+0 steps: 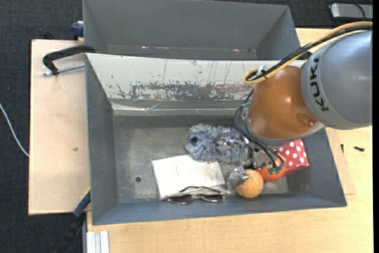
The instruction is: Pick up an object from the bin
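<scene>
My gripper (241, 171) hangs low in the bin's front right part, under the arm's orange cover. Its metal end sits just left of and above a small orange ball (250, 185), close to touching it. A crumpled blue and white cloth (206, 141) lies directly to its left. Partly hidden behind the gripper on the right are a red orange piece (274, 173) and a red packet with white dots (295, 153).
A white booklet (185, 175) lies flat at the front middle, with dark sunglasses (195, 197) along the front wall below it. The arm and its cables cover the right side of the bin. The bin's far left holds bare floor.
</scene>
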You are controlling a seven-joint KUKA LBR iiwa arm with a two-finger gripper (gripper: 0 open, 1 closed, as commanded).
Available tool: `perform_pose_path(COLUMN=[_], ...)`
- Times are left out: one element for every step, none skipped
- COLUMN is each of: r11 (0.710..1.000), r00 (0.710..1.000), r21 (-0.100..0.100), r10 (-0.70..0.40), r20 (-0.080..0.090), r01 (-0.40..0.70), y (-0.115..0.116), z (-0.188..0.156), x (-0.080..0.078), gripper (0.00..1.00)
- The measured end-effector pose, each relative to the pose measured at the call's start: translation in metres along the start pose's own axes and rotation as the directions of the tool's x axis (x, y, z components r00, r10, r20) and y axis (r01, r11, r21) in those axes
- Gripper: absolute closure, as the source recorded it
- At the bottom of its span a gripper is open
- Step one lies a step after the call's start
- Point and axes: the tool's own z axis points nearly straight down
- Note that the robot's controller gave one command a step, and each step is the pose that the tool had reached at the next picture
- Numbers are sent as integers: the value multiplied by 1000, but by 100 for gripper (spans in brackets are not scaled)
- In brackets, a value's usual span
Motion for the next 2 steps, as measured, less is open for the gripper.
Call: perform_pose_path(r11=[990,934], r00=[990,934], r21=[6,6], r10=[-141,-358], r20=[4,11], r01=[141,358], y=[16,45], z=[-6,-6], x=[-3,-14], gripper=[0,0])
